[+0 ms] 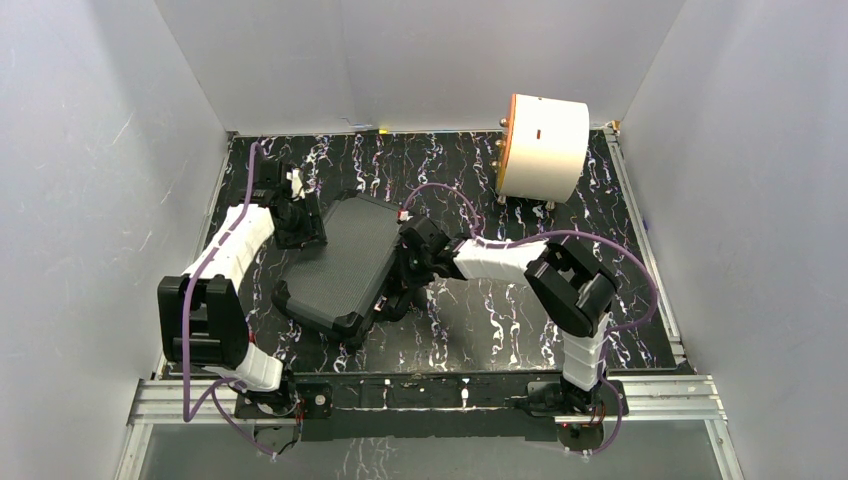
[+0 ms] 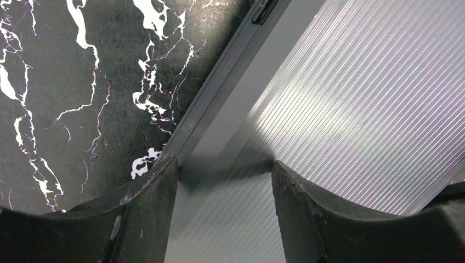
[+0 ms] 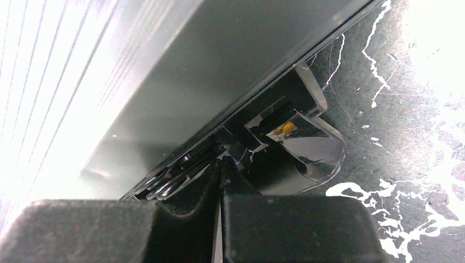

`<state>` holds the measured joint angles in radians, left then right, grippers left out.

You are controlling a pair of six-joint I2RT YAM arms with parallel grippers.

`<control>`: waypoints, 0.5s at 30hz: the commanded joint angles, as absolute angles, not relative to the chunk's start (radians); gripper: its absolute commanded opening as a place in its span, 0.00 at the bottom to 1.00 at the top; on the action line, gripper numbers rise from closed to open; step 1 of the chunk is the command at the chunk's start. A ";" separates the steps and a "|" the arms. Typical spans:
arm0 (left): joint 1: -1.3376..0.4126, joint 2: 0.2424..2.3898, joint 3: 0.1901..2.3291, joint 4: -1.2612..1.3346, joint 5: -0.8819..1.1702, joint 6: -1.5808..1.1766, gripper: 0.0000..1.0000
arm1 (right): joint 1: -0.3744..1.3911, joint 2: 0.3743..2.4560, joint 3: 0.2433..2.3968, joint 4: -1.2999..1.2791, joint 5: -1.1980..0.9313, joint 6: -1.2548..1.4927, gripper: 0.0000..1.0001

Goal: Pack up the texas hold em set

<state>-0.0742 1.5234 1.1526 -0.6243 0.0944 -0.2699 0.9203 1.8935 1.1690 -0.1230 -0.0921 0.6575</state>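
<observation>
The texas hold em set's black case (image 1: 340, 270) lies closed and slightly askew at the middle left of the table, ribbed lid up; what is inside is hidden. My left gripper (image 1: 300, 215) hovers over the middle of the case's left edge. In the left wrist view the left gripper (image 2: 225, 164) is open, with the ribbed lid (image 2: 340, 109) and the case's rim (image 2: 219, 87) beyond its fingers. My right gripper (image 1: 402, 275) is at the case's right side. In the right wrist view the right gripper (image 3: 221, 164) is shut, its tips against a shiny latch (image 3: 299, 148) under the case wall (image 3: 192, 76).
A large white cylinder with an orange face (image 1: 545, 147) stands at the back right. The black marbled table (image 1: 480, 330) is boxed in by white walls on three sides. A metal rail (image 1: 430, 395) with the arm bases runs along the near edge.
</observation>
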 commanded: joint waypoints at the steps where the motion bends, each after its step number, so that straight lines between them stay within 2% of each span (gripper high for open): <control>1: -0.110 1.602 1.080 -0.726 0.218 -0.322 0.56 | 0.952 1.949 1.150 -0.043 0.047 0.611 0.12; 6: -0.110 1.571 1.177 -0.738 0.187 -0.310 0.57 | 0.952 1.832 1.128 -0.041 0.073 0.591 0.16; 9: -0.110 1.541 1.280 -0.743 0.137 -0.297 0.59 | 0.949 1.721 1.126 -0.066 0.099 0.569 0.26; 11: -0.110 1.518 1.347 -0.751 0.076 -0.290 0.62 | 0.941 1.659 1.159 -0.142 0.145 0.532 0.38; 15: -0.110 1.449 1.453 -0.757 -0.002 -0.264 0.70 | 0.913 1.530 1.210 -0.310 0.259 0.471 0.46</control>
